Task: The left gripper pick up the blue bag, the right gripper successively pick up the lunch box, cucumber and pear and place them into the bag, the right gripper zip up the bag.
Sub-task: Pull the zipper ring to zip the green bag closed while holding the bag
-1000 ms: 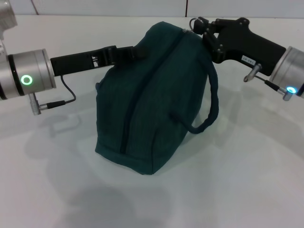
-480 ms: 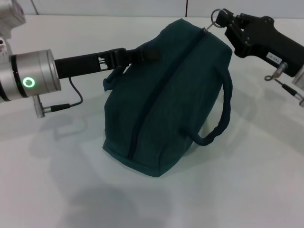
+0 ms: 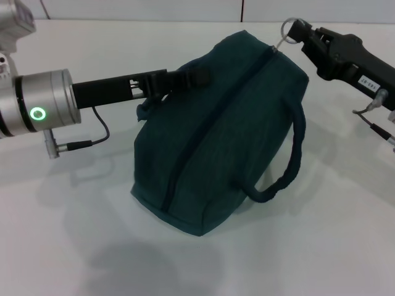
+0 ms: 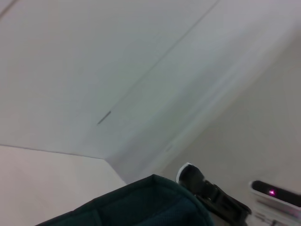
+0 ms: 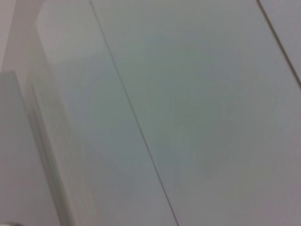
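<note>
The blue bag [image 3: 216,135] lies tilted on the white table with its zip line closed along the top. From the left, my left gripper [image 3: 185,79] reaches in and is shut on the bag's cloth beside the zip. At the bag's upper right end, my right gripper [image 3: 299,31] is shut on the ring zip pull [image 3: 288,28]. The near handle [image 3: 290,160] hangs loose down the right side. The left wrist view shows the bag's top edge [image 4: 141,207] and the right gripper [image 4: 207,193] beyond it. The lunch box, cucumber and pear are out of view.
White table [image 3: 308,246] all around the bag, with a wall [image 3: 154,9] behind it. The right wrist view shows only pale panels [image 5: 188,117].
The bag has shifted to the right and tilted over. My right gripper has drawn the zip pull right and away, and the left gripper has followed to the right with the bag's cloth.
</note>
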Motion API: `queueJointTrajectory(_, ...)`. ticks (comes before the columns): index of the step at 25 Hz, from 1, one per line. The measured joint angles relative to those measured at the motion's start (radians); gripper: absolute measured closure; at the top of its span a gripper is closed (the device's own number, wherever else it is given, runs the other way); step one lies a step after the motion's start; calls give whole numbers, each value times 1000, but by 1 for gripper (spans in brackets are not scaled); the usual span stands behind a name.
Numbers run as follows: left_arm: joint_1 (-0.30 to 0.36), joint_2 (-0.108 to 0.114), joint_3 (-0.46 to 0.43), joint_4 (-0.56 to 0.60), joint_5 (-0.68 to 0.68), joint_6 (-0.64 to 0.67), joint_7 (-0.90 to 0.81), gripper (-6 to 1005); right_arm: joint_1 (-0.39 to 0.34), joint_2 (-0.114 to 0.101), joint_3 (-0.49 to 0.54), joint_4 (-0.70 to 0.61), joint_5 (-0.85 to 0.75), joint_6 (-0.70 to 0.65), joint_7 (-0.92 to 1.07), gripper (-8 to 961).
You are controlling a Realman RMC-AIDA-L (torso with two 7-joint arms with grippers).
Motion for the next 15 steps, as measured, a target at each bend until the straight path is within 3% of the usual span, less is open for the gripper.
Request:
queueJointTrajectory(7, -4, -6, 0, 0, -1, 44, 23, 946, 0, 5, 77, 62, 2, 25, 94, 839)
queueJointTrajectory(15, -9, -9, 0, 0, -38, 105, 45, 944, 0, 4, 79, 90, 10, 60, 102, 837)
